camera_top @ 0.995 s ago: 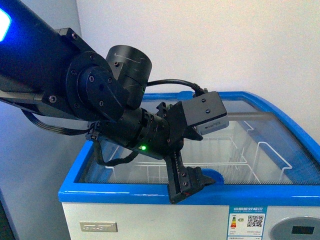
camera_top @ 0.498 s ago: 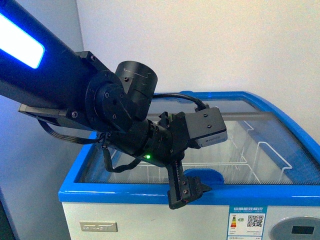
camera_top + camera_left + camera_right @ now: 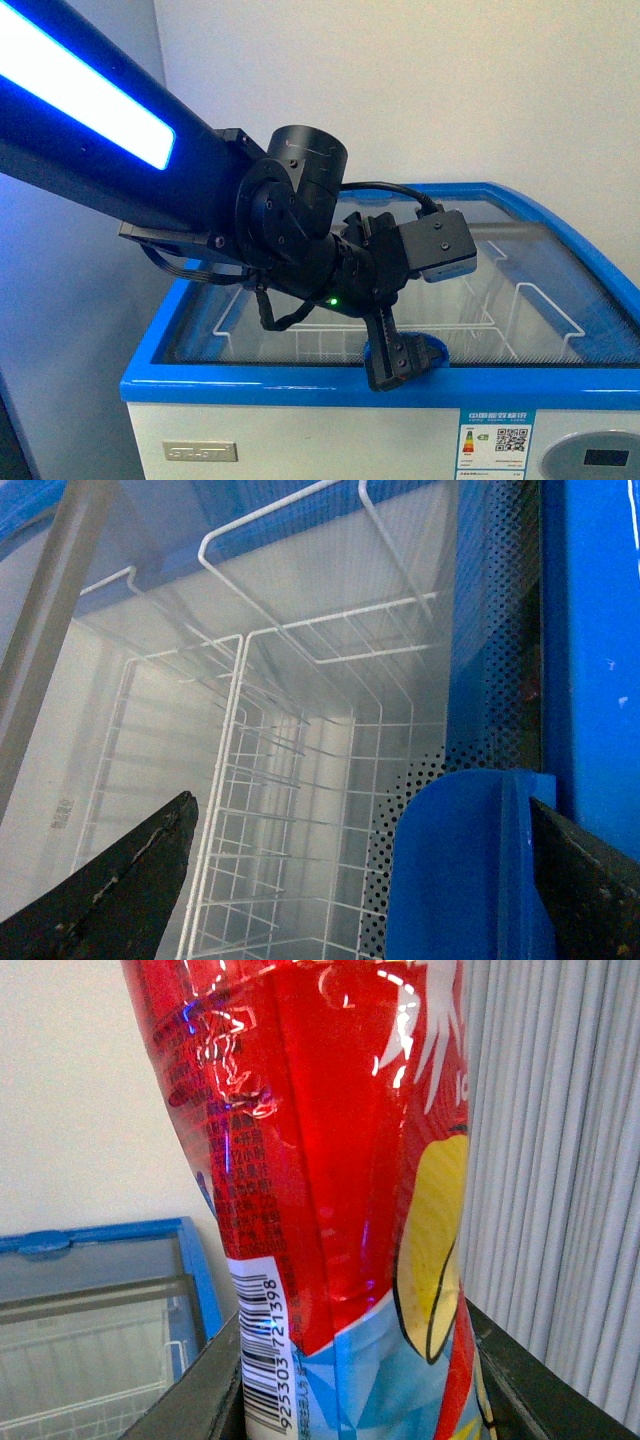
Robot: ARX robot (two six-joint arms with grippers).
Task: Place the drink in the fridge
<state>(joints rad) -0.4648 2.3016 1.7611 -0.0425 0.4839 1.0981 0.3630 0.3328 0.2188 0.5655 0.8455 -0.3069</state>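
Two arms, two separate duties.

Front view: the left arm [image 3: 150, 150] reaches over the fridge [image 3: 250, 385], a white chest with a glossy blue rim. The left gripper [image 3: 395, 360] points down at the near edge, right at the moulded blue handle [image 3: 432, 350] of the curved glass lid [image 3: 540, 290]. White wire baskets [image 3: 300, 335] show through the glass. The right arm is not in this view.

Left wrist view: the dark, scuffed fingers [image 3: 130, 880] are spread, unclenched, and the handle stands between them, close beside one finger. Contact cannot be confirmed.

Right wrist view: the right gripper [image 3: 350, 1390] is clamped on the drink [image 3: 330, 1160], held upright with its long axis vertical. Its film wrap is shiny red and pale blue, with a barcode. The fridge sits low in the background, well apart.

Judgement: the lid covers the near opening, and the left arm is the nearer one. It must slide the lid aside along the rim before the drink can go in.
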